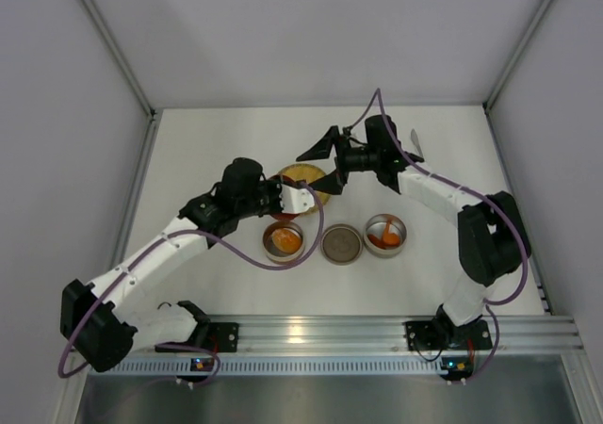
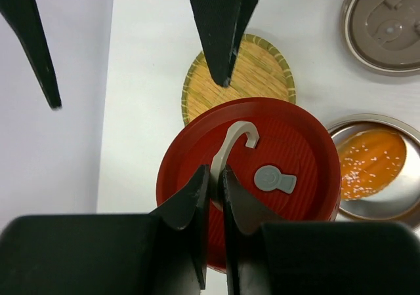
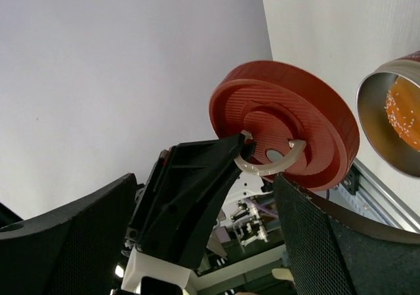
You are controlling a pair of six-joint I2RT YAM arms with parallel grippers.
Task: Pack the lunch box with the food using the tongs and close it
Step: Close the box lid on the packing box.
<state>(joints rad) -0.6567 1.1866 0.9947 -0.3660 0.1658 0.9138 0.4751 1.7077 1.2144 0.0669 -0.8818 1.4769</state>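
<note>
My left gripper [image 2: 215, 174] is shut on the grey loop handle [image 2: 237, 136] of the lunch box's red round lid [image 2: 289, 144], holding it well above the table. The lid [image 3: 308, 111] hangs tilted in the right wrist view. My right gripper [image 1: 320, 168] stands open just behind the lid, its fingers [image 2: 223, 33] spread wide and touching nothing. Orange food lies in the left tin [image 1: 284, 240] and red-orange food in the right tin [image 1: 385, 235]. A slim silver end of the tongs [image 1: 415, 145] shows behind the right forearm; the rest is hidden.
A round yellow woven plate [image 1: 303, 181] lies behind the lid. A third round tin part [image 1: 341, 244], brownish grey, sits between the two filled tins. Grey walls close in the table on three sides, and a metal rail [image 1: 377, 330] runs along the near edge.
</note>
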